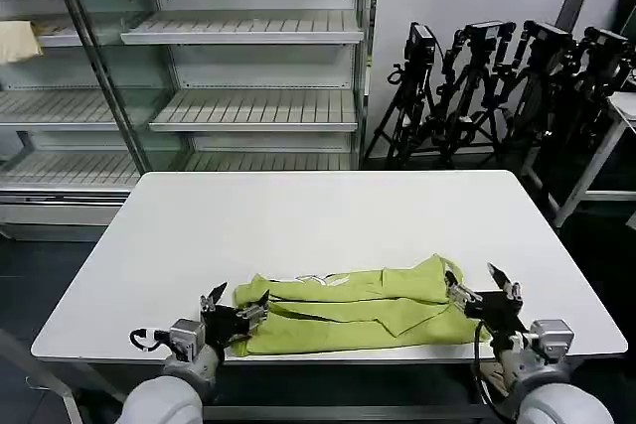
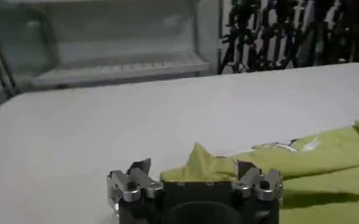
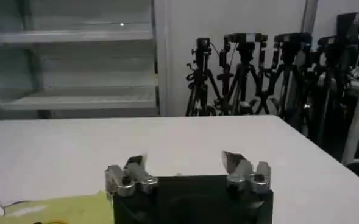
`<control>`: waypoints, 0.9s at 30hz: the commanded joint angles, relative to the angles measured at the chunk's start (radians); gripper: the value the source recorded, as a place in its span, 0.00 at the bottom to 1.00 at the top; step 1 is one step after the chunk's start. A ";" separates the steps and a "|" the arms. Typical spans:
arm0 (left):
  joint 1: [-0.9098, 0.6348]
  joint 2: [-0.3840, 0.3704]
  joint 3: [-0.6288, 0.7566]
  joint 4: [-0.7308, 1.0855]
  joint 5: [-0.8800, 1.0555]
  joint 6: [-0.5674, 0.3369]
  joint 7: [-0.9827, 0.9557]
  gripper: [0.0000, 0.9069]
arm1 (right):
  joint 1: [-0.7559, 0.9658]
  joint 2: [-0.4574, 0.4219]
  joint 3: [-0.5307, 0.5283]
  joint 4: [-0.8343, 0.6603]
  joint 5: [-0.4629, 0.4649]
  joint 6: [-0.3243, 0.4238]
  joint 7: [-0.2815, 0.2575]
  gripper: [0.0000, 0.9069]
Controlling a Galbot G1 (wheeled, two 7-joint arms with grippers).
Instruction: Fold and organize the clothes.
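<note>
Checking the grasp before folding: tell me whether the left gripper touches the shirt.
Not touching: left wrist view shows the shirt lying beyond and below the open left gripper's fingers.

R gripper (image 3: 185, 167) jaws apart over table (image 3: 75, 152), lime shirt (image 3: 63, 210) beside it, tripods (image 3: 258, 73) behind

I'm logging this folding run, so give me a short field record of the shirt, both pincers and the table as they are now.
shirt: lime shirt, bunched in a long strip along the near edge of the table
table: white table, bare beyond the shirt
left pincer: left pincer, open, at the shirt's left end, no cloth between its fingers
right pincer: right pincer, open, at the shirt's right end, above the table's near right edge
background: shelves and tripods behind the table
</note>
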State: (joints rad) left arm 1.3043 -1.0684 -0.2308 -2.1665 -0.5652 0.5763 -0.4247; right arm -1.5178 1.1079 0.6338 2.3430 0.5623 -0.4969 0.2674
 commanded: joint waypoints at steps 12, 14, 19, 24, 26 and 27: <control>0.046 -0.206 0.018 0.062 -0.021 -0.028 -0.101 0.04 | -0.124 0.045 0.062 0.094 -0.017 0.023 -0.003 1.00; 0.055 -0.214 0.017 0.063 -0.018 -0.035 -0.102 0.04 | -0.130 0.046 0.066 0.100 -0.017 0.026 -0.002 1.00; 0.063 -0.221 0.011 0.062 -0.020 -0.061 -0.099 0.04 | -0.142 0.052 0.071 0.110 -0.020 0.033 0.000 1.00; 0.081 -0.232 0.004 0.055 -0.052 -0.093 -0.087 0.04 | -0.156 0.060 0.076 0.120 -0.028 0.039 -0.003 1.00; 0.093 -0.242 -0.002 0.047 -0.087 -0.116 -0.078 0.04 | -0.160 0.059 0.081 0.125 -0.031 0.039 -0.009 1.00; 0.095 -0.244 -0.005 0.042 -0.109 -0.123 -0.078 0.04 | -0.162 0.059 0.083 0.129 -0.031 0.039 -0.010 1.00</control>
State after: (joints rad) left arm 1.3779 -1.2870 -0.2360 -2.1237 -0.6099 0.4970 -0.5008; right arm -1.6649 1.1615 0.7120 2.4590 0.5354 -0.4612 0.2606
